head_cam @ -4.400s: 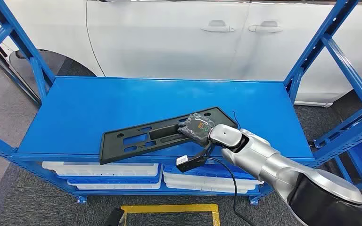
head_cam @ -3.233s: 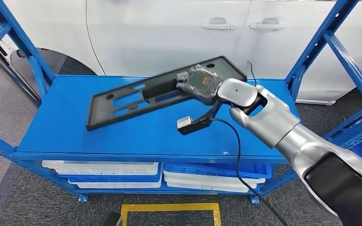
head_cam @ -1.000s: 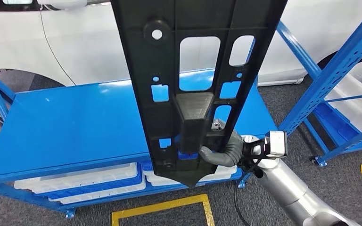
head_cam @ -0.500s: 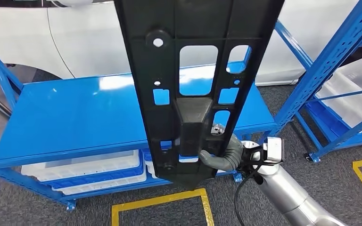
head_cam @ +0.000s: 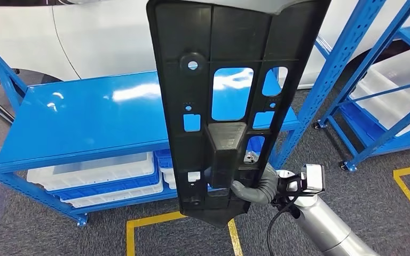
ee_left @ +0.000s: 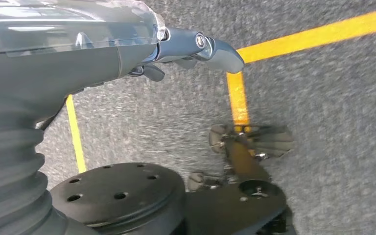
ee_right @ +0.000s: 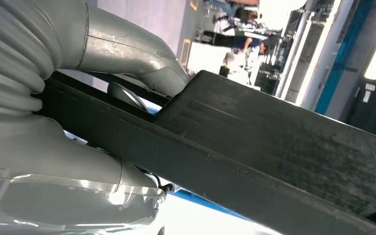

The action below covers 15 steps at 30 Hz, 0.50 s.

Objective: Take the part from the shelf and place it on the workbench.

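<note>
Grey carpet with yellow floor tape runs under me. My right hand is clamped on the lower end of the part, one long black plastic panel held upright, clear of the blue shelf behind. It looks stiff and light but long, so I judge it will swing; a grip nearer the boxed middle would steady it. My left hand hangs over the floor, holding nothing, fingers apart.

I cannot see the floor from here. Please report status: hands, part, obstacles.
Right hand grips black part near its lower end, part upright, off the blue shelf. Left hand hangs empty over floor. Shelf upright beside part.
</note>
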Each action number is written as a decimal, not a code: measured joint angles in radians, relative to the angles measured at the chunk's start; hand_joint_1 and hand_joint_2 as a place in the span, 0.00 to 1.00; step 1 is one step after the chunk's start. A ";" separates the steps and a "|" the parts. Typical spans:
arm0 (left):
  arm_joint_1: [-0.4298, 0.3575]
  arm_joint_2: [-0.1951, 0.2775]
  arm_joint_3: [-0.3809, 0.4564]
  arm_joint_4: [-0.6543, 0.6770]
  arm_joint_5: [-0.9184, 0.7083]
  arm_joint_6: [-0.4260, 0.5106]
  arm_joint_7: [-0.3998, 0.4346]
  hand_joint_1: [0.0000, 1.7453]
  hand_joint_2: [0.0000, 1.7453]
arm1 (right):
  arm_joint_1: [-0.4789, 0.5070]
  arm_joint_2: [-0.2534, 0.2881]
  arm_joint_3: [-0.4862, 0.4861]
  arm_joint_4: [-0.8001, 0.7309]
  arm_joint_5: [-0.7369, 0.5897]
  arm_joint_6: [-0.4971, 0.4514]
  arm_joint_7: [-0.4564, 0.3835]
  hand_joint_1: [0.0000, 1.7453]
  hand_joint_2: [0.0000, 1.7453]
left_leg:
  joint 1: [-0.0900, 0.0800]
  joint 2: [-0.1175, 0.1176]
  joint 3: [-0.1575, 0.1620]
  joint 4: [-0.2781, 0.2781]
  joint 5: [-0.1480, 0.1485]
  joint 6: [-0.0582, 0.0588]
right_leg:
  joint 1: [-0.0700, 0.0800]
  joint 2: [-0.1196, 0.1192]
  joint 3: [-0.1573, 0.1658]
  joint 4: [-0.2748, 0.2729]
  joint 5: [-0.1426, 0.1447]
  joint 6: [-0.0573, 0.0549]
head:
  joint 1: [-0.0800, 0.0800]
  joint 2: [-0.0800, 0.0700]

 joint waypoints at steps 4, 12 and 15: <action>0.004 0.000 0.000 0.000 -0.004 0.000 0.000 0.00 1.00 | 0.023 -0.004 0.000 -0.007 0.002 0.000 -0.001 1.00 1.00 | 0.003 -0.001 -0.048 0.223 -0.171 -0.015 | 0.003 -0.002 -0.057 0.000 0.048 -0.013 | 0.000 0.000; 0.001 0.000 0.000 0.000 -0.007 0.000 0.000 0.00 1.00 | 0.034 -0.005 0.000 -0.016 0.001 0.000 -0.002 1.00 1.00 | -0.007 -0.011 0.205 -0.059 -0.123 0.019 | 0.005 0.002 -0.132 0.002 0.131 0.017 | 0.000 0.000; 0.000 -0.002 0.000 0.000 -0.007 0.000 0.001 0.00 1.00 | 0.036 -0.004 -0.001 -0.017 0.001 0.000 -0.002 1.00 1.00 | -0.003 -0.005 0.181 -0.072 -0.083 0.040 | 0.004 0.007 -0.147 0.006 0.119 0.032 | 0.000 0.000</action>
